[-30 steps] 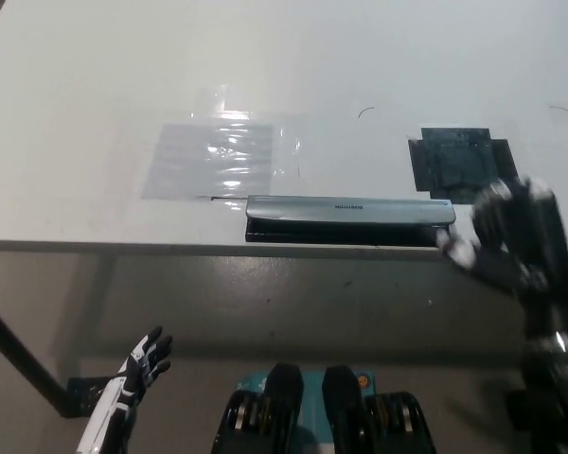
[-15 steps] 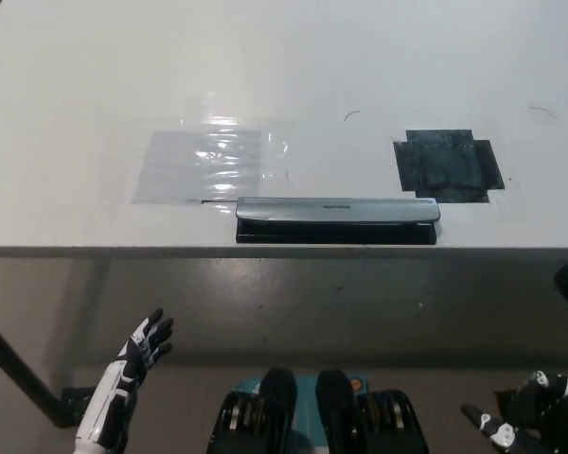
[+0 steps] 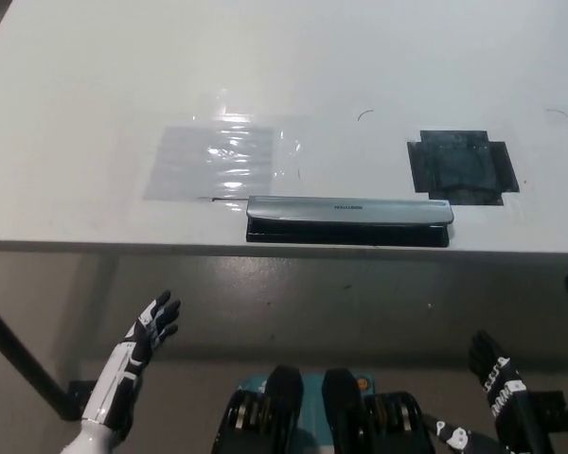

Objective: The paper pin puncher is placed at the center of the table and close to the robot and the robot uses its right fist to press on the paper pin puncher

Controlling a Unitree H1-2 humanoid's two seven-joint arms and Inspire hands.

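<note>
The paper pin puncher [image 3: 348,220], a long silver bar on a black base, lies along the front edge of the white table [image 3: 284,76], near the middle. My black right hand [image 3: 492,371] hangs below the table edge at the lower right, fingers apart and holding nothing, well below and right of the puncher. At the lower left, also below the table, my white left hand [image 3: 150,327] rests with its fingers spread.
A clear plastic sheet [image 3: 218,161] lies on the table left of and behind the puncher. A black tape patch [image 3: 461,166] sits behind the puncher's right end. A dark table leg [image 3: 14,359] slants at the lower left.
My right hand dropped from beside the puncher's right end to below the table and now hangs with fingers apart. The left hand rose slightly. The view shifted a little.
</note>
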